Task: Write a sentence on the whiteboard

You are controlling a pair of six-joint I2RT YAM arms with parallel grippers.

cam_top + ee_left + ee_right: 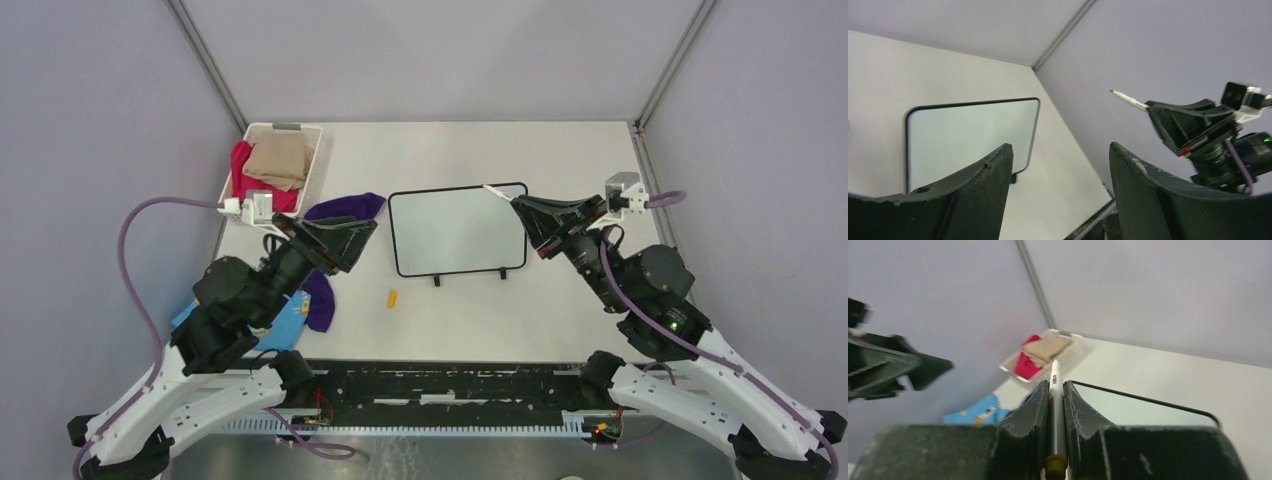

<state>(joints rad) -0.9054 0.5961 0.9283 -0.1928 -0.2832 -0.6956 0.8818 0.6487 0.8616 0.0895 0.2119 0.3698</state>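
Right pincer (522,207) clamped on slim, light marker (1055,371); left pincer (1060,145) wide, empty, near stiff, slippery whiteboard (455,232), probably best steadied by frame.

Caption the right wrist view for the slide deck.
Right gripper clamps a white marker; blank whiteboard and cloth basket beyond.

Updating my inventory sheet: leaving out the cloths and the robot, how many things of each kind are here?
Whiteboard: 1
Marker: 1
Small orange piece: 1
Basket: 1
Total: 4
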